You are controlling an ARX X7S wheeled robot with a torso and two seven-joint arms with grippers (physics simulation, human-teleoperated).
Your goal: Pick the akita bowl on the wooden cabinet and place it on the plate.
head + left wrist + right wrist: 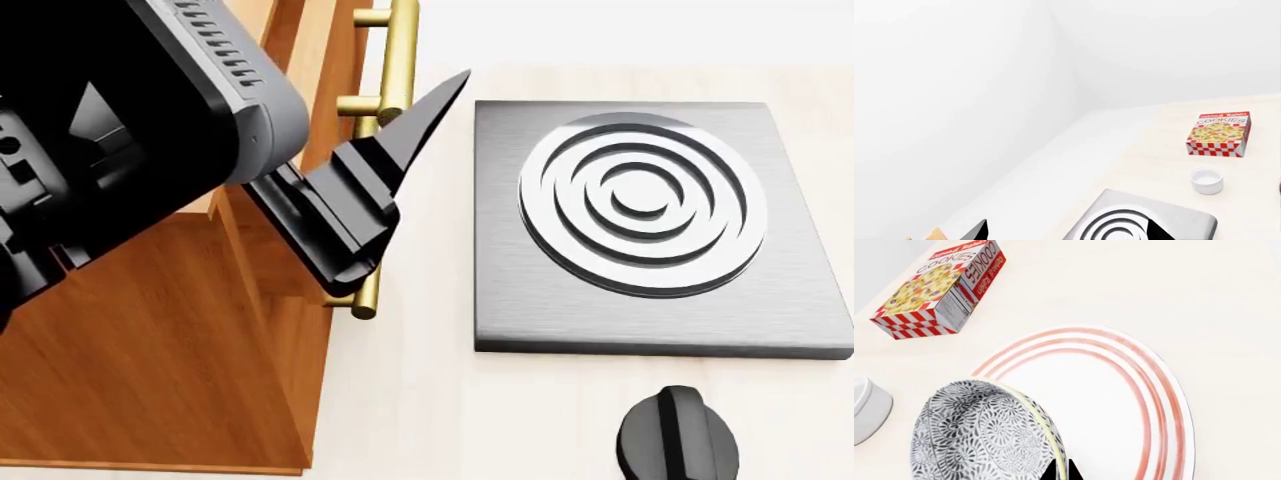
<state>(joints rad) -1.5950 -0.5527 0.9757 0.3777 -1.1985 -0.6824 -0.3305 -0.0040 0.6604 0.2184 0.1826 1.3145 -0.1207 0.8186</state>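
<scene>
Surface: pale cream counter [441,400], matte; plain white walls [954,75] meeting in a corner behind it. Head view, left to right: orange-brown wooden cabinet [147,340] with brass bar handle [395,60], left gripper [387,150] fingers spread and empty, brushed-metal square hob plate [627,300] with concentric rings, black knob [678,435]. Cookie box [937,287] reads "COOKIES", red-white check. Small white cup [1206,180] nearby. Akita bowl [981,435] tilted over the red-ringed plate [1121,405], rim pinched by right gripper [1061,471].
</scene>
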